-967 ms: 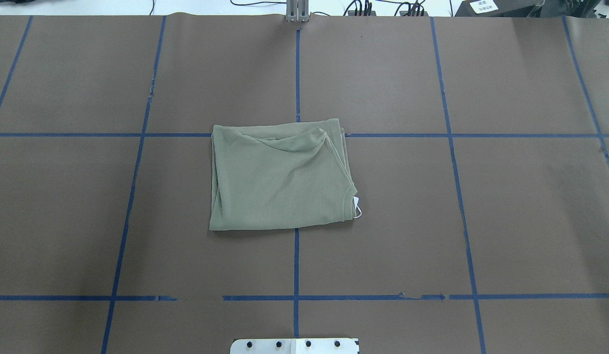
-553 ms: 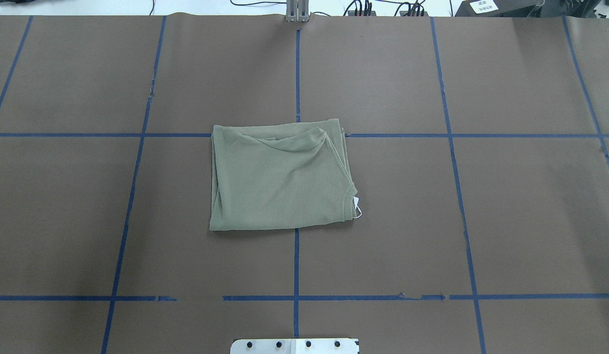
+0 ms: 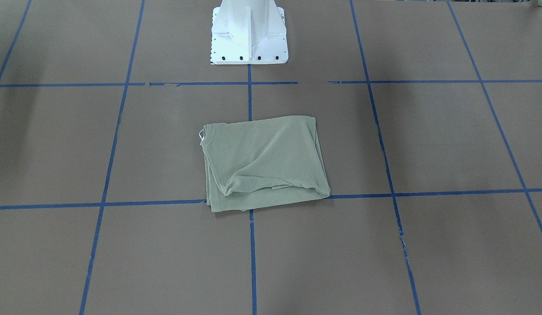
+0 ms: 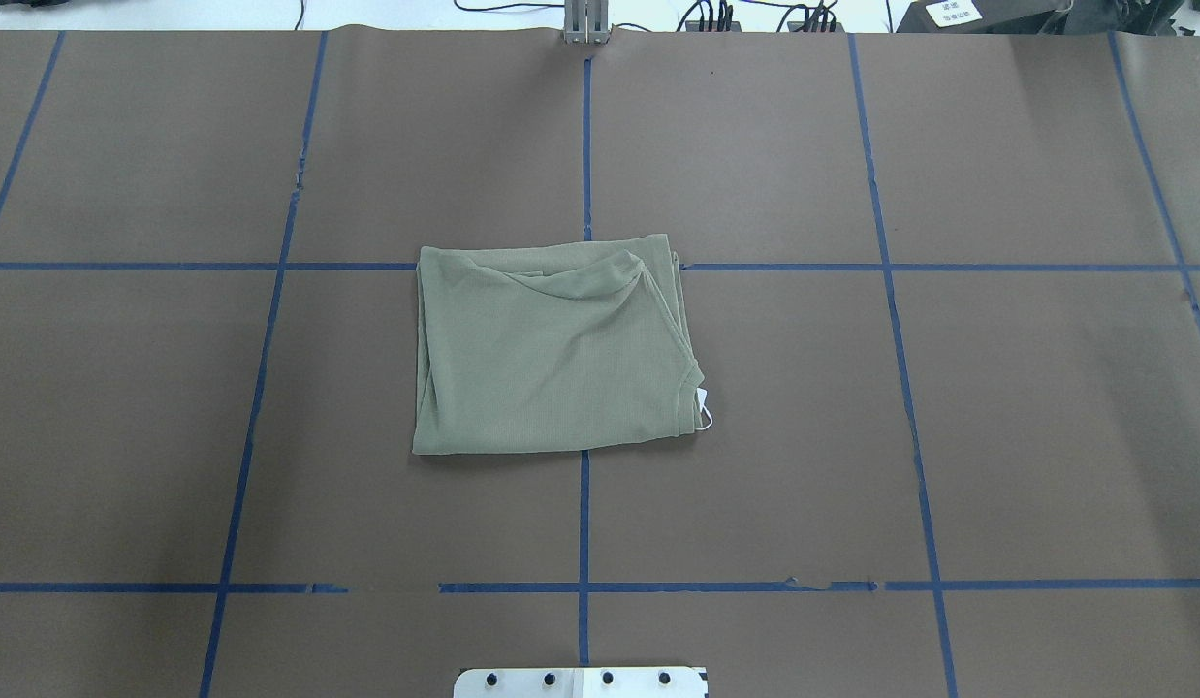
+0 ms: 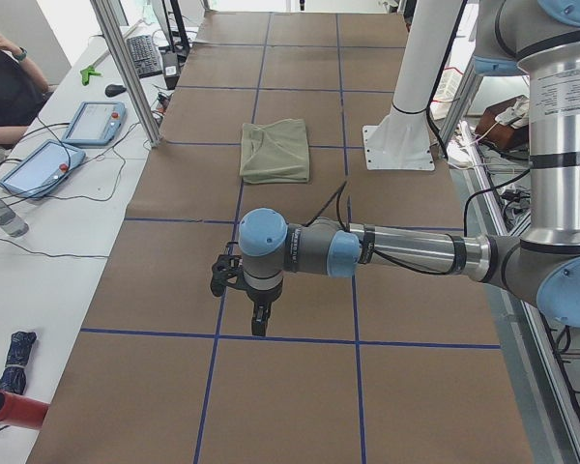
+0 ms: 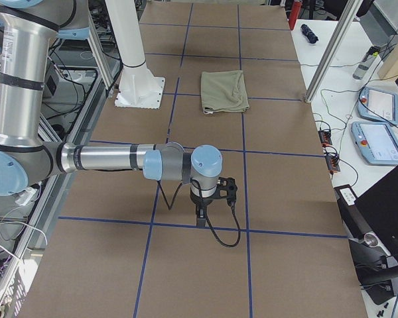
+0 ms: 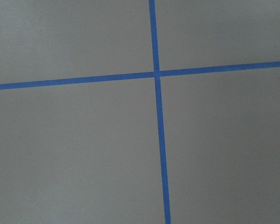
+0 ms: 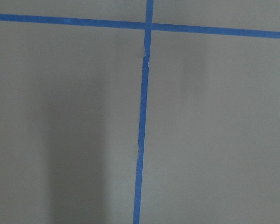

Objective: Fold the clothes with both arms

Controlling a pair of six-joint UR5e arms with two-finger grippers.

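The brown worktop point(image 4: 1046, 436) is the largest thing here, gridded with blue tape point(image 4: 584, 523). Next come my 2 arms. The left arm point(image 5: 406, 253) and the right arm point(image 6: 106, 158) each stretch low and sideways from its own mount at the table's edge, 1 to either side of the white pedestal base, and neither shows in the overhead view. I judge this posture keeps the cameras' sight of the cloth open.

The green shirt point(image 4: 552, 359) lies flat in front of the pedestal base, across the tape line running out from it. It is folded into a rough rectangle, with a loose, rumpled layer along the edge away from the pedestal base. To my judgement the folding is done or nearly so.

My left claw point(image 5: 257, 327) and right claw point(image 6: 199, 217) point down over bare worktop. Both are well apart from the shirt and neither touches it. Whether they are released or clenched, I cannot tell.

Smallest, the white hang tag point(image 4: 705, 415) pokes out at the shirt's corner toward the pedestal base.
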